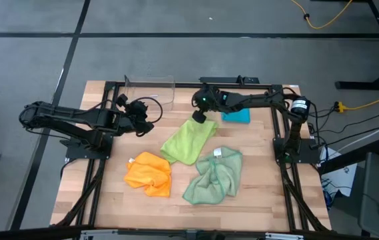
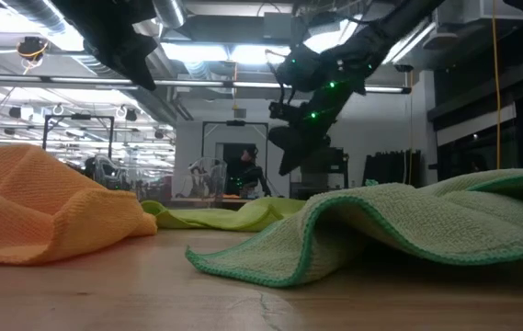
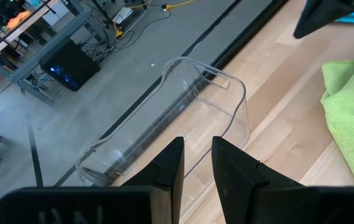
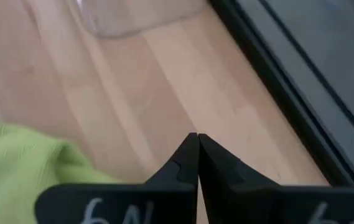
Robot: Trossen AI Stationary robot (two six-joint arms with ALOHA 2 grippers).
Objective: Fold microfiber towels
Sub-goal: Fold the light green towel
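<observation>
Four microfiber towels lie on the wooden table. The lime green towel (image 1: 189, 140) is spread flat in the middle. The teal blue towel (image 1: 236, 116) is a small folded packet at the far right. The orange towel (image 1: 149, 175) and the pale sage green towel (image 1: 214, 177) lie crumpled toward the near edge. My right gripper (image 1: 202, 116) (image 4: 196, 138) hangs shut with nothing in it, above bare wood just past the lime towel's far corner (image 4: 21, 162). My left gripper (image 1: 152, 115) (image 3: 196, 155) hovers at the far left, fingers a little apart, nothing between them.
A clear plastic bin (image 1: 150, 92) (image 3: 183, 106) stands at the table's far edge, between the two grippers and right in front of my left one. A black frame (image 1: 269, 87) runs round the table. Bare wood shows along the near edge.
</observation>
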